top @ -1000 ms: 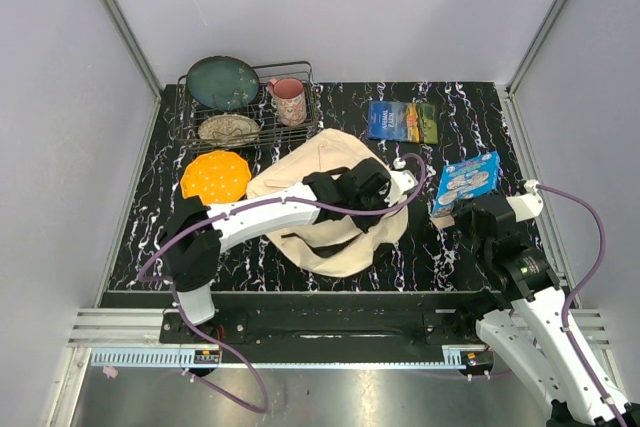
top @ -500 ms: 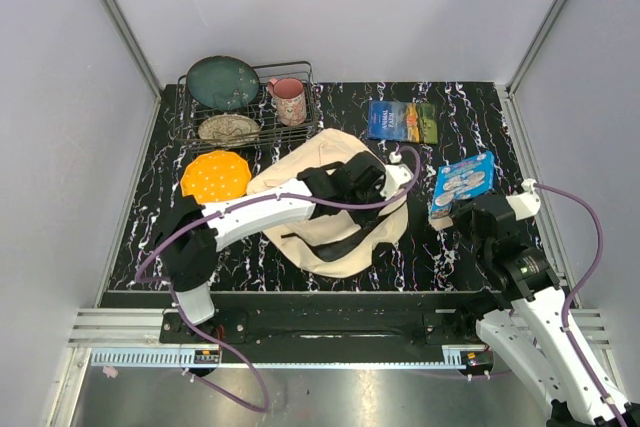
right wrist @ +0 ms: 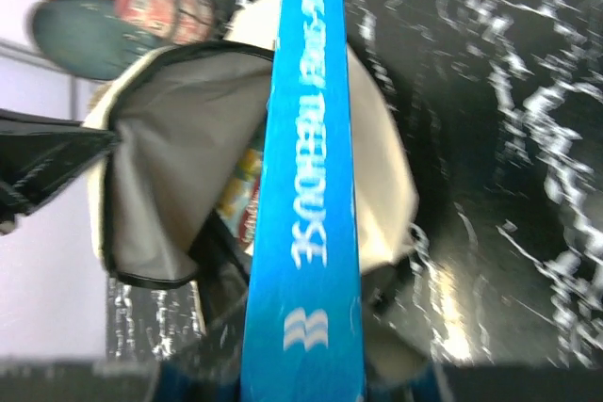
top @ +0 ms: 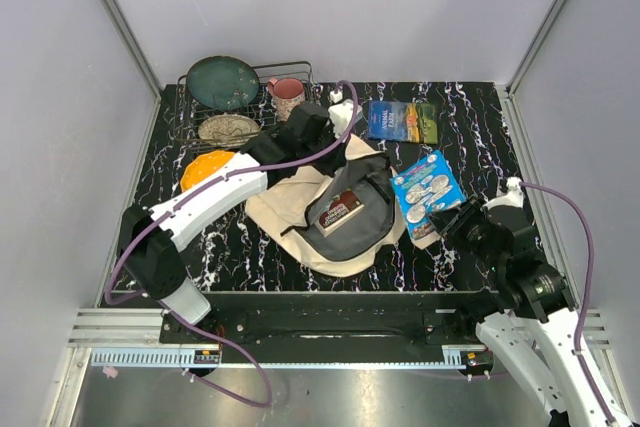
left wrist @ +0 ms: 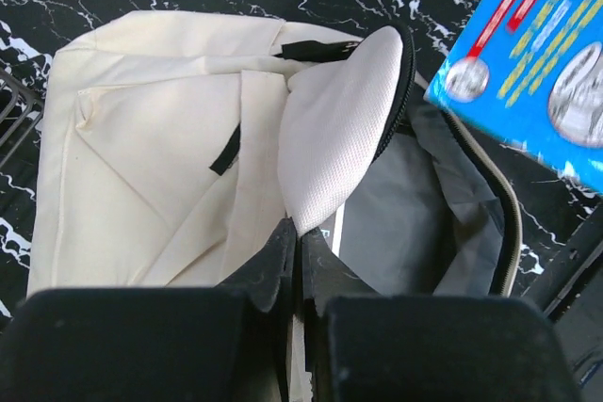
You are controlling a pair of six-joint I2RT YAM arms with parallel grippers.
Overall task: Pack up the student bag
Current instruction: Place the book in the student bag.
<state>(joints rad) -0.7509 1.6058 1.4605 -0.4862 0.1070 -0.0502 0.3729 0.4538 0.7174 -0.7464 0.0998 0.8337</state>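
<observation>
- My right arm rises from the near right corner with the elbow bent and the wrist angled toward the bag point(top: 285, 197).
- The right gripper point(top: 452, 227) sits just right of the bag. Its fingers are clamped on the near end of a blue book point(top: 425, 189).
- The book is held tilted, with its far end close to the bag's right rim.
- The bag lies mid-table with its mouth open. The grey lining shows, and a brown book point(top: 340, 211) is inside.
- My left arm stretches from near-left of the bag diagonally across its left side, wrist turned down above its far edge.
- The left gripper point(left wrist: 300, 233) is pinched tight on the bag's flap point(left wrist: 339, 129), holding it raised.
- Left of the bag is an orange plate point(top: 205, 167), partly under that arm.
- Beyond the bag lies a book point(top: 402, 121).
- Beyond-left of the bag stands a rack point(top: 182, 117) holding a green plate point(top: 222, 82), a mug point(top: 290, 99) and a bowl point(top: 228, 128).
</observation>
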